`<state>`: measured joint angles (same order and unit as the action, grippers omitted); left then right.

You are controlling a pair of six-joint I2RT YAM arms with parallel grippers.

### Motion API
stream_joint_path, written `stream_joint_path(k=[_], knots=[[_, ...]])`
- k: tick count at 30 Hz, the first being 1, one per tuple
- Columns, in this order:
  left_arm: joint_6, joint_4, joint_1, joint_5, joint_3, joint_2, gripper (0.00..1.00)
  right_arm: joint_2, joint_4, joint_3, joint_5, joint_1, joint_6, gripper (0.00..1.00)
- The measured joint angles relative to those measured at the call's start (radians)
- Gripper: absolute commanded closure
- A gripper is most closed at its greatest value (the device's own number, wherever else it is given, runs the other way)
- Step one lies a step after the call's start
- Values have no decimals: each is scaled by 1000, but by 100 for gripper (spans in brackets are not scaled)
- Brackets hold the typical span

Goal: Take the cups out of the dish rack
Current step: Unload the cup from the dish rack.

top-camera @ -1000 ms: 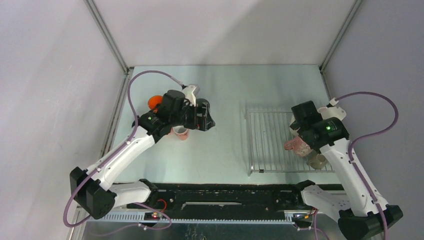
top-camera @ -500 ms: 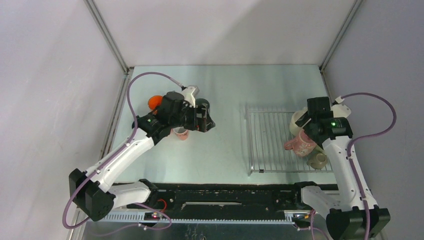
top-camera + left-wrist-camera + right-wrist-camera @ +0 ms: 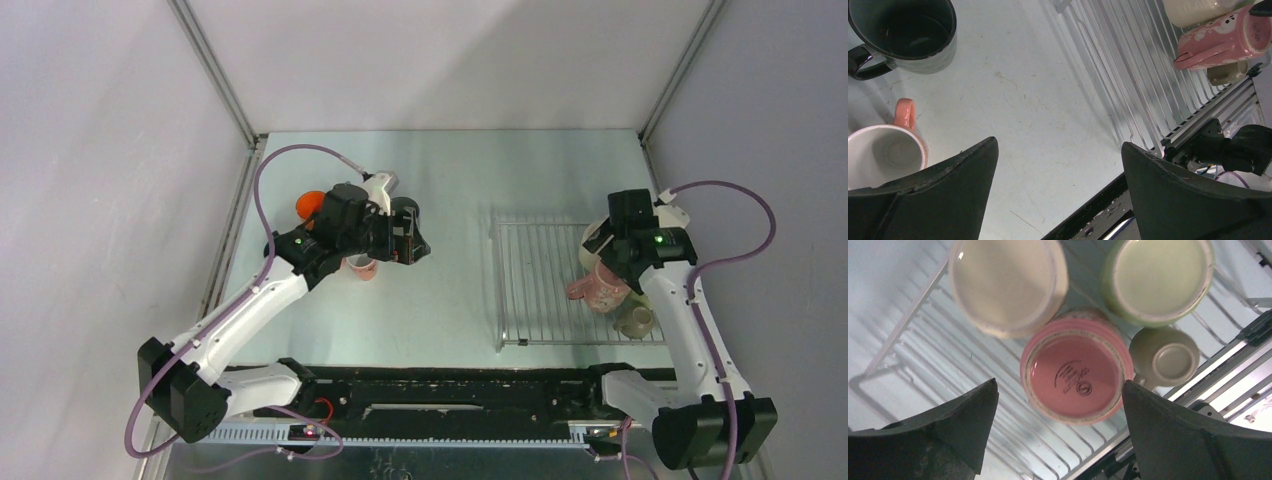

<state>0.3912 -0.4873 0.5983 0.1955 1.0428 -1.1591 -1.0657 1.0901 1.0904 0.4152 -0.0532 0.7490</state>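
The dish rack (image 3: pixel 540 285) lies at the right of the table. At its right end are a pink mug (image 3: pixel 600 288), a pale yellow mug (image 3: pixel 596 238) and a small beige cup (image 3: pixel 635 320). In the right wrist view they stand bottom up: pink mug (image 3: pixel 1075 367), pale yellow mug (image 3: pixel 1008 282), pale green mug (image 3: pixel 1158 277), beige cup (image 3: pixel 1165 357). My right gripper (image 3: pixel 1058 385) is open and empty above the pink mug. My left gripper (image 3: pixel 1059 146) is open and empty over bare table, near a pink-handled mug (image 3: pixel 885 150) and a dark teal mug (image 3: pixel 908 32).
An orange mug (image 3: pixel 310 203) and a grey mug (image 3: pixel 385 183) stand on the table behind the left arm (image 3: pixel 340 225). The rack's left part (image 3: pixel 1118 65) holds nothing. Enclosure walls stand close on the left, back and right. A black rail (image 3: pixel 450 390) runs along the near edge.
My right arm has come down a little and now hovers over the mugs. The left arm has barely moved.
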Motion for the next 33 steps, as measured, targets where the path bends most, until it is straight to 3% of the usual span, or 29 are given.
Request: stream_joint_path(k=[4, 9, 16, 23, 33], knots=[[0, 0, 0, 0, 0, 0, 0, 28, 23, -5, 37, -130, 97, 2], [0, 0, 0, 1, 0, 0, 0, 49, 95, -13, 146, -388, 347, 0], [0, 1, 0, 3, 0, 0, 0, 40, 178, -24, 226, -438, 575, 2], [0, 7, 0, 10, 0, 0, 0, -14, 251, -24, 299, -579, 833, 3], [1, 11, 0, 11, -12, 0, 0, -220, 299, -24, 341, -667, 1155, 16]])
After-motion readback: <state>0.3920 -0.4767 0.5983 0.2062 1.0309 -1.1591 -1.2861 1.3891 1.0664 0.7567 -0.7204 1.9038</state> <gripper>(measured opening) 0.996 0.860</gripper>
